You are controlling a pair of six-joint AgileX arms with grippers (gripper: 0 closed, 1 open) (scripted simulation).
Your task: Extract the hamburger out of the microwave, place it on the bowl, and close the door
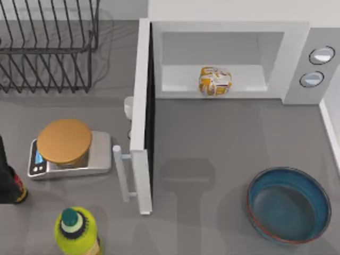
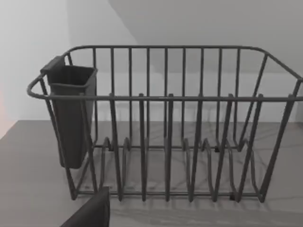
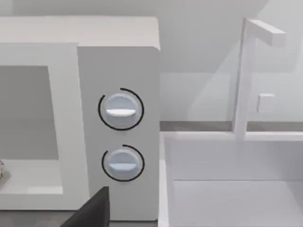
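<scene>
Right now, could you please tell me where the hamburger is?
In the top view, the hamburger sits inside the microwave, on the cavity floor near its front edge, right of the open door and well behind the bowl.

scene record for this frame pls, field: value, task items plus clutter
hamburger: inside the microwave cavity, near its front edge
microwave: back of the table, right half, two knobs on its right
door: swung fully open, reaching toward the table's front
bowl: front right, nothing in it
dish rack: back left
scale: left of the door, orange-brown disc on top
green bottle: front left
progress: no task step done yet
</scene>
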